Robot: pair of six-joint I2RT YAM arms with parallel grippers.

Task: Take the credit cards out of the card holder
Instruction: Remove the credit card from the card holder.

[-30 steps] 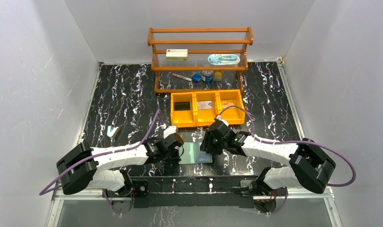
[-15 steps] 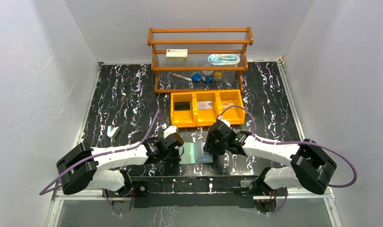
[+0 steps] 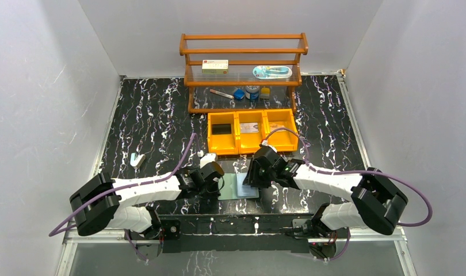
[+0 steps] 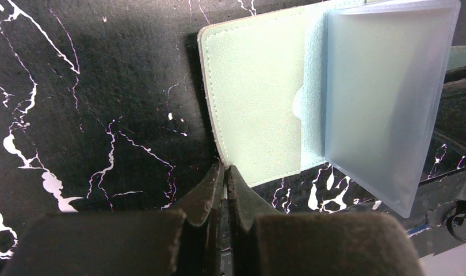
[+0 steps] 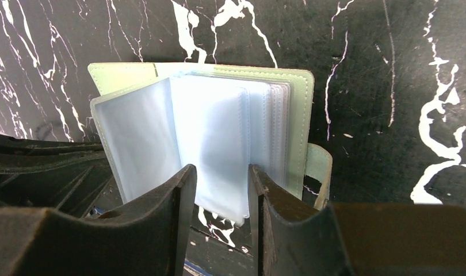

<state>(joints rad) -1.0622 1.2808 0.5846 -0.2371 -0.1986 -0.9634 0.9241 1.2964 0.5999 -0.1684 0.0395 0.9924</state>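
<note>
1. Card holder (image 3: 240, 185) lies open on the table (image 3: 150, 115), between the two grippers.
2. Clear sleeves (image 5: 213, 132) fan upward; no credit cards discernible inside them.
3. Left gripper (image 4: 225, 178): closed, tips at the cover's near corner. Pinching or just pressing, cannot tell.
4. Right gripper (image 5: 222, 184): half-wide, jaws straddling the sleeves' lower edge, unclamped.
5. Judged: holder light and floppy, sleeves slick. Anchor the cover and take any card by its exposed edge.
</note>
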